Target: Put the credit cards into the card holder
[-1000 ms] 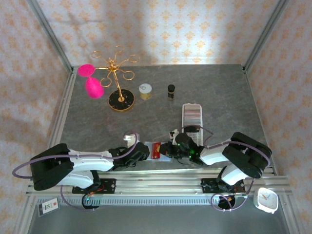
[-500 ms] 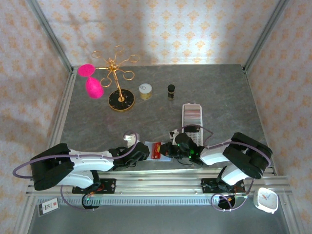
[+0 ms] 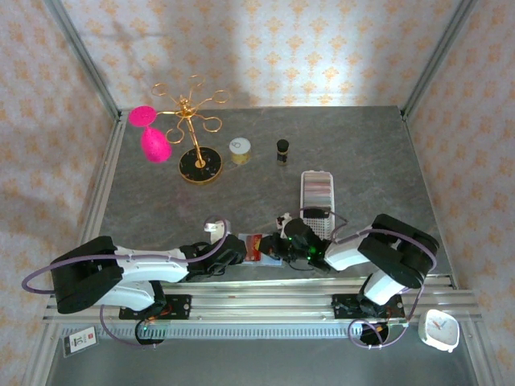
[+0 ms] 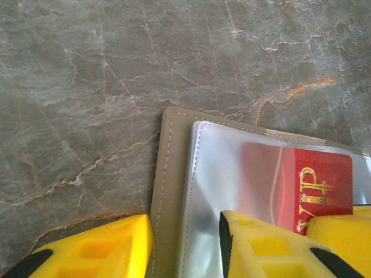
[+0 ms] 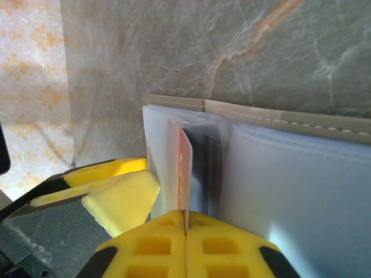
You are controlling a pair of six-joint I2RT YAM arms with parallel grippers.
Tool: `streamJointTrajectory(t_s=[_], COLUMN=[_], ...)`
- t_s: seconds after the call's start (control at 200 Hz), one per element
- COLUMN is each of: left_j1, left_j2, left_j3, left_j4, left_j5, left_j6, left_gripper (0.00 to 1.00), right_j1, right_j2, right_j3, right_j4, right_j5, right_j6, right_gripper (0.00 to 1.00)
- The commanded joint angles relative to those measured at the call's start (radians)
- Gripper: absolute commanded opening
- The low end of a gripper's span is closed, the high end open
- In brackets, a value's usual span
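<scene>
The card holder point(image 3: 248, 246) lies open near the table's front edge, its beige stitched cover point(image 4: 165, 174) flat and a clear sleeve point(image 4: 214, 168) on top. A red credit card point(image 4: 316, 185) with gold lettering sits partly inside that sleeve. My right gripper point(image 5: 185, 223) is shut on the card's point(image 5: 184, 162) near edge, right at the sleeve's mouth. A thick stack of further sleeves point(image 5: 290, 191) bulges beside it. My left gripper point(image 4: 185, 246) stands with jaws apart, straddling the cover's edge. One of its fingers point(image 4: 261, 243) rests on the sleeve. The two grippers point(image 3: 241, 251) point(image 3: 273, 245) meet over the holder.
A long white perforated tray point(image 3: 316, 193) lies just behind the right arm. At the back stand a gold jewellery stand point(image 3: 197, 165) with pink pieces point(image 3: 153, 141), a small round tin point(image 3: 240, 149) and a dark little bottle point(image 3: 282, 149). The metal rail point(image 3: 265, 293) borders the near edge.
My right gripper has edged left with the red card, which now shows less outside the sleeve. The left arm has stayed put.
</scene>
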Motion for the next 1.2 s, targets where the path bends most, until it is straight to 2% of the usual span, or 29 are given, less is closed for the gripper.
streamJointTrajectory(t_s=[0.0,0.195,0.26,0.32,0.545,0.796,0.941,1.096,1.191], left_j1=[0.008,0.008,0.008,0.008,0.008,0.008,0.007,0.006,0.007], left_j2=[0.044,0.033,0.031,0.029,0.026,0.004,0.003,0.006,0.018], left_j3=[-0.049,-0.059,-0.059,-0.06,-0.07,-0.106,-0.122,-0.132,-0.126], left_j4=[-0.056,-0.052,-0.054,-0.05,-0.027,0.049,0.076,0.087,0.076], left_j5=[0.059,0.058,0.06,0.061,0.071,0.112,0.129,0.134,0.121], left_j6=[-0.003,-0.005,-0.004,-0.005,-0.007,0.009,0.006,0.003,0.001], left_gripper=[0.37,0.37,0.37,0.36,0.36,0.38,0.39,0.39,0.38], right_j1=[0.013,0.013,0.012,0.013,0.02,0.095,0.122,0.133,0.133], right_j2=[-0.024,-0.143,-0.167,-0.176,-0.124,-0.006,0.038,0.018,-0.008], right_j3=[0.036,0.078,0.093,0.104,0.119,0.233,0.28,0.301,0.301], right_j4=[-0.114,-0.375,-0.444,-0.494,-0.49,-0.561,-0.566,-0.571,-0.585], right_j5=[0.053,0.159,0.18,0.202,0.189,0.246,0.25,0.288,0.307], right_j6=[-0.034,-0.127,-0.161,-0.181,-0.18,-0.197,-0.196,-0.194,-0.194], right_gripper=[0.21,0.39,0.4,0.38,0.16,0.05,0.04,0.04,0.1])
